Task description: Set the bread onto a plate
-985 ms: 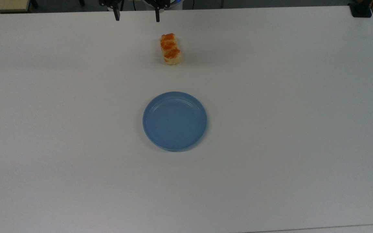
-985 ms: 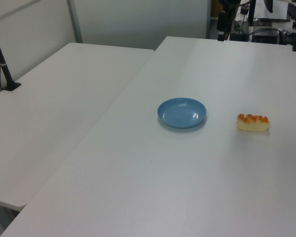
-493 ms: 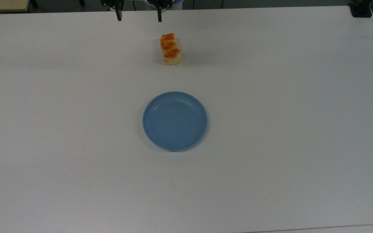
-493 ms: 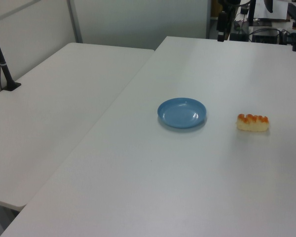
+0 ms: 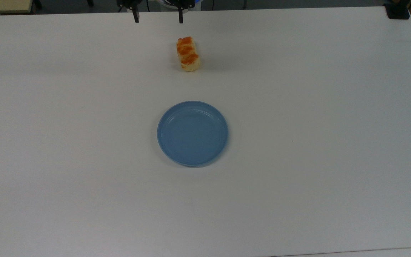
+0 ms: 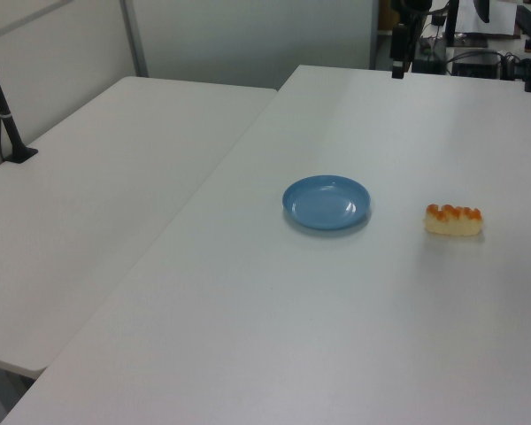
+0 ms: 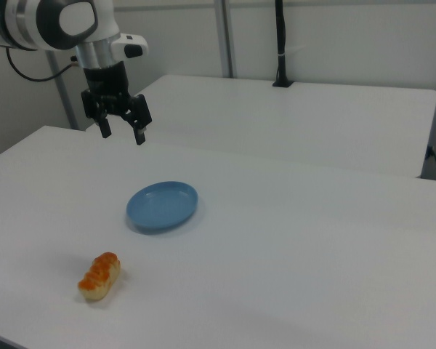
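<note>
The bread (image 5: 188, 53), a pale roll with orange-brown glazed patches, lies on the white table (image 5: 316, 107) near its far edge in the top view. Nearer the camera sits the round light-blue plate (image 5: 192, 133), with nothing on it. My gripper (image 5: 158, 18) hangs open and holds nothing, beyond the bread and a little toward the top view's left. In the right view the gripper (image 7: 122, 133) hovers well above the table, behind the plate (image 7: 162, 206), while the bread (image 7: 99, 276) lies at the front left. The left view has the plate (image 6: 327, 202) left of the bread (image 6: 454, 220).
A second white table (image 6: 115, 177) adjoins on the left view's left, with a black post (image 6: 4, 115) clamped to it. A black clamp (image 5: 398, 10) sits at the top view's far right corner. Cables and equipment (image 6: 478, 53) stand behind the table in the left view.
The open gripper has shifted slightly toward the top view's right, closer to being in line with the bread. Bread and plate have not moved.
</note>
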Controlling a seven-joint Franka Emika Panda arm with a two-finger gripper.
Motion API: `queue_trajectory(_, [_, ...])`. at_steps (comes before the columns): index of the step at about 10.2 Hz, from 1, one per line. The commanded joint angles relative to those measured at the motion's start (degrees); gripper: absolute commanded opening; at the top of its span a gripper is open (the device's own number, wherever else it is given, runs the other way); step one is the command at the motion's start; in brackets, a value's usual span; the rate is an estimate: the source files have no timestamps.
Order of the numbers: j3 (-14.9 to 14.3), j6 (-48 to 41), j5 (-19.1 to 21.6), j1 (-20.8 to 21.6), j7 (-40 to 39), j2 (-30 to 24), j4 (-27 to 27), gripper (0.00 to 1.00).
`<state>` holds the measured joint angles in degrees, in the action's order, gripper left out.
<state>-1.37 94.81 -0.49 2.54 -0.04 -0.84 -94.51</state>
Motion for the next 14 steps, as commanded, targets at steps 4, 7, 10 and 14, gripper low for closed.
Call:
queue_trajectory(4, [-0.12, -3.15, 0.4, 0.45, -0.66, -0.39, -12.6, 1.0])
queue_trajectory(7, [-0.12, 6.31, -3.19, 2.2, -0.58, -0.13, -23.5, 1.0])
queue_trajectory(10, [1.53, 11.95, -4.69, 4.04, -0.58, 0.14, -29.83, 1.0])
queue_trajectory(14, [3.65, 23.64, -6.02, 6.42, 2.14, -5.21, -42.31, 1.0])
